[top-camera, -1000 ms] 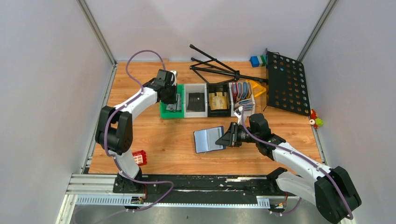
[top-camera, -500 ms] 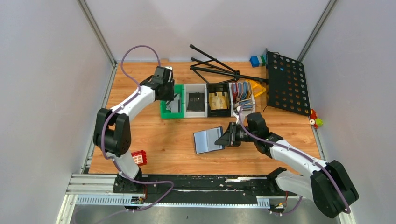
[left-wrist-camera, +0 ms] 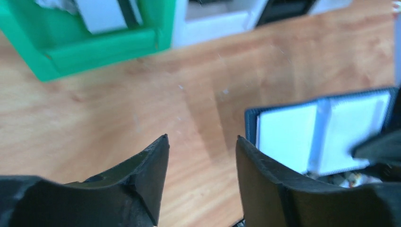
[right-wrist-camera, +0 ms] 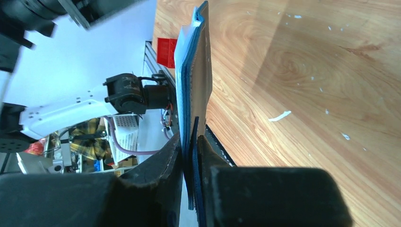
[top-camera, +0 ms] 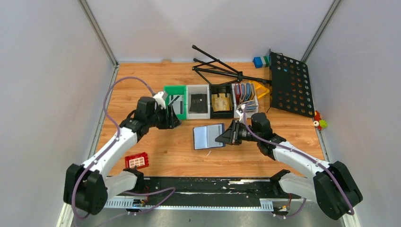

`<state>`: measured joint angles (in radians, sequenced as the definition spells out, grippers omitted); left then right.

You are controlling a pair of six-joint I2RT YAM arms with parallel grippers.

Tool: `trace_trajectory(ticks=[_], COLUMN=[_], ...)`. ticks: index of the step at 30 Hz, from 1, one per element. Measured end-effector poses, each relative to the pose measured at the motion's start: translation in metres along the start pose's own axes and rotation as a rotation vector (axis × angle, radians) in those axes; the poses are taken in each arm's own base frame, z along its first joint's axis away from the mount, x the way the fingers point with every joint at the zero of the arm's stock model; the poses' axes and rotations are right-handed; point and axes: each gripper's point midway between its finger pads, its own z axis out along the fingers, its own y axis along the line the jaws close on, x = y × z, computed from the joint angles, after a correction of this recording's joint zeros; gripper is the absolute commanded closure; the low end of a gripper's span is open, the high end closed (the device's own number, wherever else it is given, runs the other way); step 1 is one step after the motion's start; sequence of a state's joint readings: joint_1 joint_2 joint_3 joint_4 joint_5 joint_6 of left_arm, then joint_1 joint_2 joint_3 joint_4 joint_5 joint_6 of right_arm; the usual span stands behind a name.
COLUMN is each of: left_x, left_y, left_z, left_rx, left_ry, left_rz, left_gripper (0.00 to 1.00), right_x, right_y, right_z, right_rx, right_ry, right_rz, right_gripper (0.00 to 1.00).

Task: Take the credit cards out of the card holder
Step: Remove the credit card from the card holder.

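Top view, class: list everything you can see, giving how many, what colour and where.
card holder: one, navy with pale inside, open, mid-table
green tray: one, back row, leftmost
white tray: one, beside it, holding a dark card
black tray: one, next right, holding a tan card
spare holders: stack, red, blue, grey, right of black tray
yellow piece: one, beside spare holders
folding stand: one, black, far back
perforated panel: one, black, back right
blue-green blocks: pair, far back
red block: one, near left
small toys: red and green, right edge
left claw: one, black, open, empty, near green tray
right claw: one, black, shut on card holder's right edge
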<state>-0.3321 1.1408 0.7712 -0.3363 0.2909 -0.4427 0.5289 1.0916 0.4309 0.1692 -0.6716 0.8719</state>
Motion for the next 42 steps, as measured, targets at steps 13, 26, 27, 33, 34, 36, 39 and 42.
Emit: trace_trajectory(ticks=[13, 26, 27, 33, 34, 36, 39, 42], left_x=[0.09, 0.076, 0.075, 0.077, 0.077, 0.077, 0.077, 0.077], left_y=[-0.047, -0.104, -0.104, -0.105, -0.105, -0.104, -0.103, -0.103], left_z=[-0.01, -0.018, -0.018, -0.018, -0.018, -0.018, -0.019, -0.02], left_rx=[0.474, 0.757, 0.764, 0.786, 0.785, 0.781, 0.771, 0.765], left_ry=[0.036, 0.048, 0.046, 0.041, 0.041, 0.039, 0.03, 0.022], left_rz=[-0.322, -0.388, -0.394, -0.406, -0.405, -0.401, -0.389, -0.382], left_gripper=[0.12, 0.78, 0.86, 1.0, 1.0, 1.0, 1.0, 1.0], right_x=[-0.001, 0.005, 0.006, 0.012, 0.013, 0.012, 0.009, 0.006], right_y=[0.021, 0.036, 0.036, 0.027, 0.026, 0.025, 0.026, 0.027], right_z=[0.0, 0.001, 0.001, 0.001, 0.0, -0.002, -0.006, -0.007], right_rx=[-0.125, -0.209, -0.208, -0.161, -0.15, -0.13, -0.105, -0.091], right_ry=[-0.011, 0.022, 0.025, 0.032, 0.028, 0.02, 0.0, -0.009], right_rz=[0.083, 0.121, 0.12, 0.105, 0.096, 0.074, 0.033, 0.007], right_gripper=[1.0, 0.99, 0.94, 0.59, 0.59, 0.59, 0.72, 0.74])
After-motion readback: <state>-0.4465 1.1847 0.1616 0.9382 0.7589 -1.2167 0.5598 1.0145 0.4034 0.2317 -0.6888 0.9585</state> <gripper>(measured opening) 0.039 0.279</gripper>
